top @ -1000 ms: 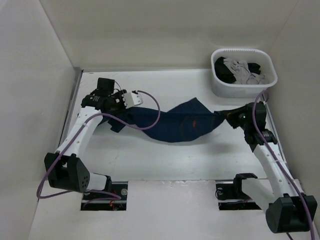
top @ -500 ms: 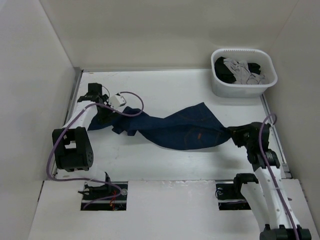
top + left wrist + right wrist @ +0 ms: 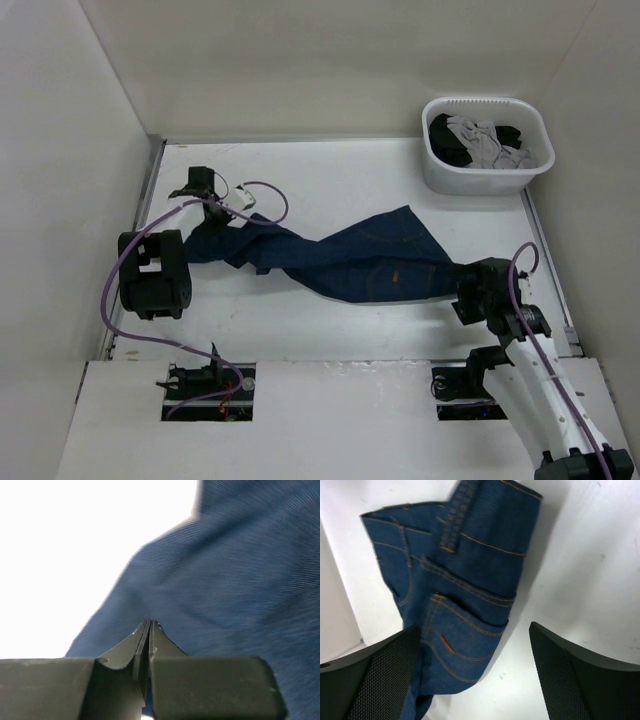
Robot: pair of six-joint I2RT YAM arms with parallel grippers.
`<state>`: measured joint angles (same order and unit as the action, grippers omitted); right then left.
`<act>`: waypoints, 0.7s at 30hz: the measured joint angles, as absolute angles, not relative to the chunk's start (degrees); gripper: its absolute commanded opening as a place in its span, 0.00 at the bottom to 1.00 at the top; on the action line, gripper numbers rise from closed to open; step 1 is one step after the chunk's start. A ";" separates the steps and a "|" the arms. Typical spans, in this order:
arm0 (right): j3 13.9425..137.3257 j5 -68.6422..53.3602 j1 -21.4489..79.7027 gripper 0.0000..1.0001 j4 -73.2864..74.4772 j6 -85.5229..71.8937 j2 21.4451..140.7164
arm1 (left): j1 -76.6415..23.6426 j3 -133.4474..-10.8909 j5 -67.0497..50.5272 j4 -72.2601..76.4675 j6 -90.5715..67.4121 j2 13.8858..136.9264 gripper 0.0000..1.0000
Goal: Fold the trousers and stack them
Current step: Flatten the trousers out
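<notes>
The trousers (image 3: 350,260), dark blue denim with orange stitching, lie stretched across the table from left to right. Their pocket end with the small orange tag (image 3: 446,645) fills the right wrist view. My right gripper (image 3: 466,296) hovers at that right end, jaws wide apart (image 3: 474,626), holding nothing. My left gripper (image 3: 218,222) is at the left end of the trousers. In the left wrist view its fingers (image 3: 150,623) are pressed together with their tips against the blue cloth (image 3: 235,580). No cloth shows between them.
A white basket (image 3: 432,168) holding grey and black garments (image 3: 480,140) stands at the back right corner. White walls close in the table on the left, back and right. The left arm's purple cable (image 3: 265,190) loops over the table near the trousers.
My right gripper opened, let go of the trousers' right end and drew back toward the near edge. The left gripper shut. The trousers dropped from taut to lying on the table.
</notes>
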<state>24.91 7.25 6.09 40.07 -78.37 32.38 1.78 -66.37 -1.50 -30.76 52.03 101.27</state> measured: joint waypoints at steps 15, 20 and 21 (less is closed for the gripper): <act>24.71 11.62 8.03 1.00 38.35 -82.19 36.91 | -3.64 -91.74 -6.57 -36.14 55.31 96.73 0.86; 25.89 11.53 8.95 1.00 34.63 -78.13 36.73 | 0.86 -70.76 -13.37 -48.97 60.07 82.85 1.00; 25.87 11.40 9.15 1.00 34.20 -77.76 37.28 | 2.44 -67.24 -14.11 -50.63 60.84 80.88 1.00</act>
<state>25.87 11.40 9.15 34.20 -77.76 37.28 2.44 -67.24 -14.11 -50.63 60.84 80.88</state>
